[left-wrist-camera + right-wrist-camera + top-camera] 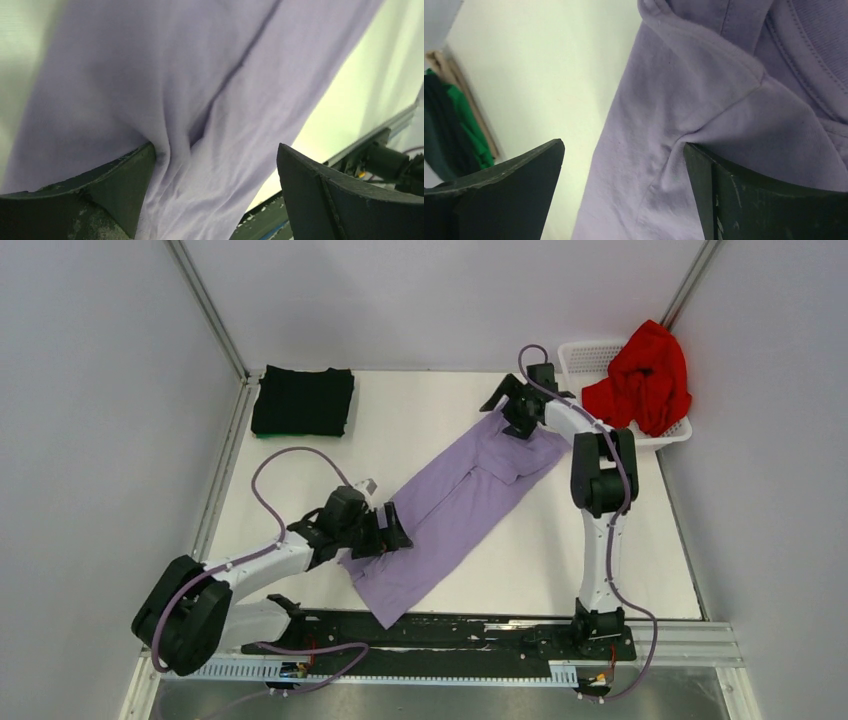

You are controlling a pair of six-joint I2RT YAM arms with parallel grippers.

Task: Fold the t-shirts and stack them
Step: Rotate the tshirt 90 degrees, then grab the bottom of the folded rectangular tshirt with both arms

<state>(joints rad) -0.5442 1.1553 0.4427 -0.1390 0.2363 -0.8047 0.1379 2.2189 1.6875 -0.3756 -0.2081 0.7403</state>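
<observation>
A lavender-purple t-shirt (455,505) lies folded into a long strip, running diagonally from near left to far right on the table. My left gripper (385,537) is open at its near-left edge. In the left wrist view the cloth (200,90) fills the gap of the left gripper (215,165), bunched against one finger (105,185). My right gripper (508,415) is open over the strip's far end. In the right wrist view the shirt's edge (664,115) lies inside the right gripper (624,150), wrinkled against a finger (749,200). A black t-shirt (303,400) lies folded at the far left. A red t-shirt (642,375) is crumpled in the basket.
The white lattice basket (585,355) stands at the far right corner, just behind the right arm. A green edge (266,432) shows under the black shirt. Metal rails border the table on the left (222,480) and right. The arms' black base bar (450,632) runs along the near edge.
</observation>
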